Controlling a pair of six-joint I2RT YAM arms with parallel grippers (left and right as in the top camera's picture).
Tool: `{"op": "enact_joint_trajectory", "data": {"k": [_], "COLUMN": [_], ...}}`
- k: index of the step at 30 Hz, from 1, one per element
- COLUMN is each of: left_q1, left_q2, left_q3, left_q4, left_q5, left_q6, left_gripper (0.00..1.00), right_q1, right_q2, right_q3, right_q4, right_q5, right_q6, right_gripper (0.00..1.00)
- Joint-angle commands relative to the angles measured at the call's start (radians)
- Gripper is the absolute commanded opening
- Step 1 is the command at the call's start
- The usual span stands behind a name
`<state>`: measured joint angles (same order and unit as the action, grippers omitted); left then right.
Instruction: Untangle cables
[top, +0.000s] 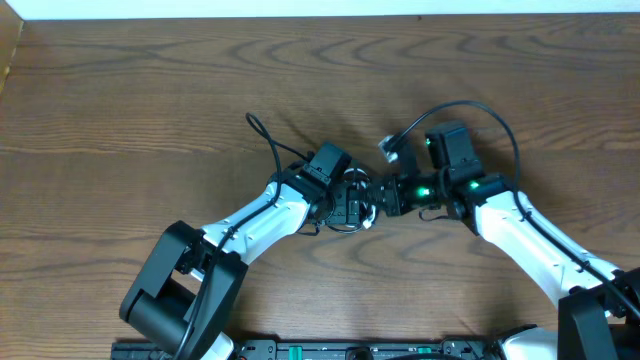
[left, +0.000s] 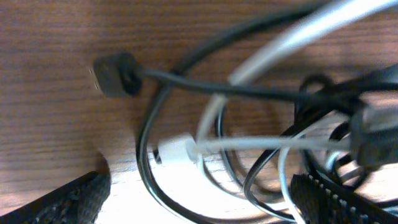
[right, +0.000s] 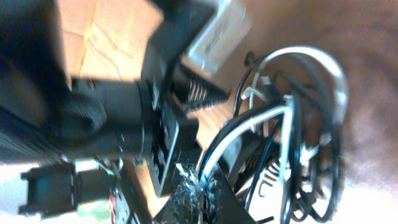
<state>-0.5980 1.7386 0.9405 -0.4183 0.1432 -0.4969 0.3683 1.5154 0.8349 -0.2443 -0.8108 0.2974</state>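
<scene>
thin white and black usb cables lie knotted mid-way on the brown wooden table — right gripper pinched shut on their strands, left gripper spread wide over the tangle. best: close on one loose loop only, then draw apart slowly.

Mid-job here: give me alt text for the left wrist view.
A white cable and a black cable sit tangled together on the wooden table, under the open left gripper. The black plug lies upper left; the white plug lower centre.
</scene>
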Motion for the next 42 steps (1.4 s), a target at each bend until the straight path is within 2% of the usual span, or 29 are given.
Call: {"op": "enact_joint_trajectory", "data": {"k": [1,5,9,17,23,24,26,27,32,37,42], "left_q1": [0.001,0.001,0.001,0.001,0.001,0.001,0.001,0.001,0.002,0.008,0.024], "left_q2": [0.059,0.059,0.059,0.059,0.059,0.059,0.059,0.059,0.058,0.039,-0.051], "left_q3": [-0.069,-0.069,-0.069,-0.069,-0.069,-0.069,-0.069,-0.069,-0.069,-0.066,-0.056], "left_q4": [-0.026,-0.029,-0.029,-0.029,-0.028,-0.028,-0.028,-0.024,-0.020,-0.022,-0.029], "left_q5": [-0.006,-0.006,-0.006,-0.006,-0.006,-0.004,0.014,0.035,0.070,0.074,0.074], "left_q6": [-0.006,-0.006,-0.006,-0.006,-0.006,-0.006,0.000,0.015,0.032,0.032,0.051], "left_gripper": [0.98,0.98,0.98,0.98,0.98,0.91,0.43,0.23,0.08,0.08,0.07], "right_q1": [-0.055,-0.130,-0.196,-0.293,-0.270,-0.260,-0.235,-0.216,-0.133,-0.070,-0.039], "right_q2": [-0.019,-0.019,-0.019,-0.019,-0.019,-0.019,-0.019,-0.019,-0.017,-0.017,-0.017], "right_q3": [0.010,0.010,0.009,0.009,0.008,0.008,0.008,0.008,0.004,0.004,0.004], "right_q4": [0.070,0.164,0.186,0.024,-0.144,-0.166,-0.203,-0.220,-0.230,-0.220,-0.214], "right_q5": [-0.037,-0.037,0.001,0.310,0.307,0.292,0.277,0.278,0.310,0.377,0.387], "right_q6": [0.069,0.118,0.118,0.116,0.051,0.023,-0.019,-0.035,-0.089,-0.089,-0.089], "right_gripper": [0.01,0.01,0.01,0.03,0.11,0.12,0.12,0.13,0.22,0.24,0.25]}}
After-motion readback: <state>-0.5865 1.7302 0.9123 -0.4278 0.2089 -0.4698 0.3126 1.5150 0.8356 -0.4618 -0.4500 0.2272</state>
